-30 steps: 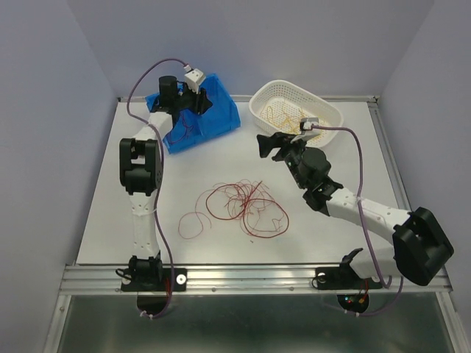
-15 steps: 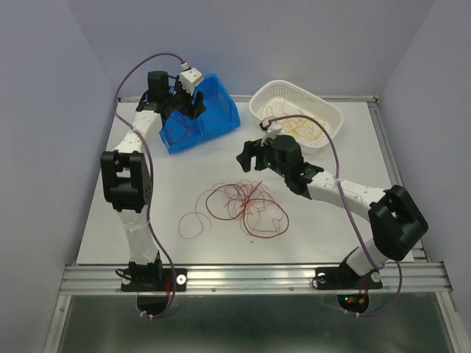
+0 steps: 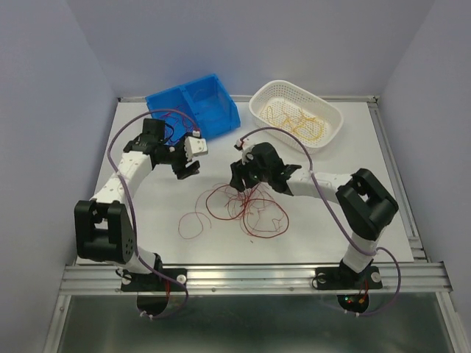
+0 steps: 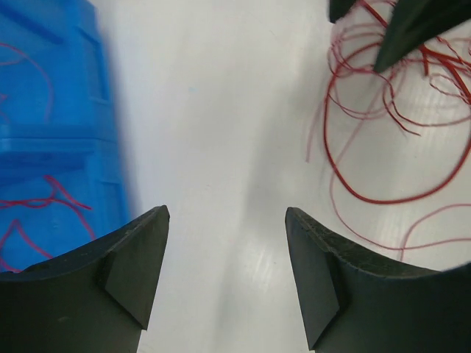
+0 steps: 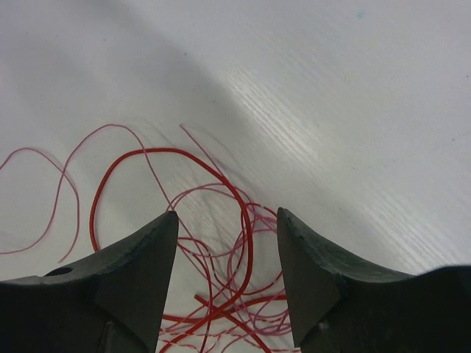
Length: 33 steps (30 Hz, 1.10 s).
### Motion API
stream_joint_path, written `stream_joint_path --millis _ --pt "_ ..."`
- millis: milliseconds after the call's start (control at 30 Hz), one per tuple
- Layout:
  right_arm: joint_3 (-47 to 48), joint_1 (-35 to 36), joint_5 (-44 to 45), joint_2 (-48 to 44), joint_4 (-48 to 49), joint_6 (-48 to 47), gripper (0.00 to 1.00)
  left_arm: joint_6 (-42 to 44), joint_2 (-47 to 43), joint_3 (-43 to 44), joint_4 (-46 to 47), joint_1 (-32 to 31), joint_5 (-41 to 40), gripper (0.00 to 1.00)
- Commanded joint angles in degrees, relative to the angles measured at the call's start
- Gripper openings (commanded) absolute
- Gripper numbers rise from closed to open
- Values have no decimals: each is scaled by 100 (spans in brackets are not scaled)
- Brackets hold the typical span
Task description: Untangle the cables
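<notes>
Right jaws: parted, nothing clamped, straddling the upper loops of the red cables (image 5: 249, 250). Left jaws: wide, empty, over bare tabletop (image 4: 221, 110) between the blue bin (image 4: 51, 147) and the tangle. The red tangle lies mid-tabletop. The yellow cables (image 3: 294, 118) are in the white basket (image 3: 257, 112). Judgement: the wires are hair-thin, light, springy and snag-prone. Pinch one outer loop.

We're looking at a robotics lab bench, a boxed-in test cell. Take the ribbed aluminium rail (image 3: 250, 278) as our marker. Bolted to it are a white-and-black jointed left arm (image 3: 125, 168) and its twin, the right arm (image 3: 324, 180). Beyond the rail lies a plain white tabletop (image 3: 221, 250), closed in by bare pale lavender wall panels (image 3: 44, 147). Farthest from the rail sit a blue plastic bin (image 3: 221, 110) and a white perforated plastic basket (image 3: 255, 110). Between them and the rail, thin dark red curly cables (image 3: 246, 209) lie loose.
</notes>
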Motion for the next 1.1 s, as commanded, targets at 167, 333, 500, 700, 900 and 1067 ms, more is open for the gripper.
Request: stream_joint_path --millis 167,333,500,700,900,1067 --pt "968 23 -111 711 -144 -269 59 828 539 -585 -49 -434 127 74" --pt "863 32 -23 659 -206 -348 59 563 917 -638 235 -760 -137 70" --pt "696 32 153 571 -215 -383 59 536 1093 -682 288 -945 -225 68" --pt "573 32 293 509 -215 -392 58 483 1462 -612 244 -1112 -357 59" --pt "485 23 408 386 -215 -366 57 676 1462 -709 42 -1138 -296 58" --pt "441 23 443 298 -215 -322 53 659 1629 -595 -160 -1173 -261 9"
